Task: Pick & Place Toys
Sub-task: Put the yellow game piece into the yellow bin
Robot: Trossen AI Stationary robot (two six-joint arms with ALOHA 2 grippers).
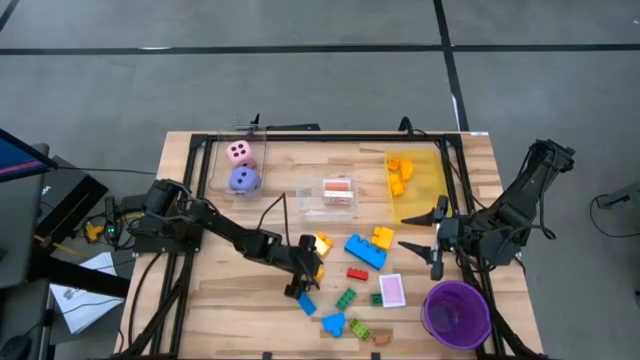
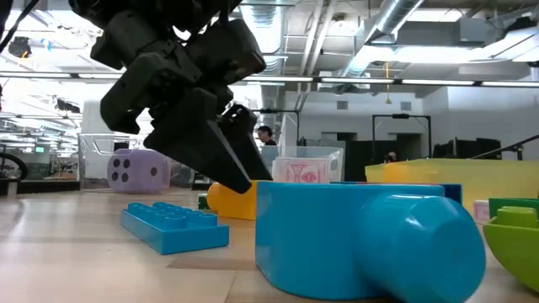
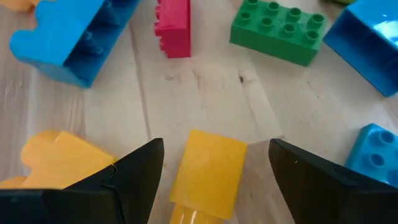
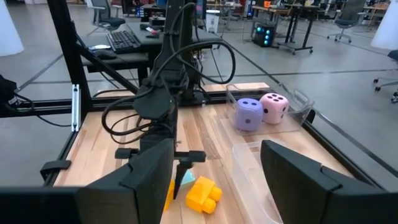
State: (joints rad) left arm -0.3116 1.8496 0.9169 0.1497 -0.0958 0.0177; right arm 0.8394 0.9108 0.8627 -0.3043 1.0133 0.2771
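Half-hidden yellow brick [image 3: 208, 171] between open left gripper [image 3: 214, 168], edge-cropped

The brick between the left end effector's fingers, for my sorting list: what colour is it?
Yellow brick, clearest in the left wrist view, lying between the open fingers.

Setting: robotics laboratory in an open-plan industrial hall.
Ceiling: exposed silver metal ventilation ducts [image 2: 404, 25] above the light wooden slatted worktable [image 1: 240, 290].
Floor: grey concrete [image 1: 300, 90] around that worktable.
Furnishings: black computer keyboard [image 4: 124, 40] on a desk beyond the worktable; wheeled office chairs [image 4: 345, 15] farther back.
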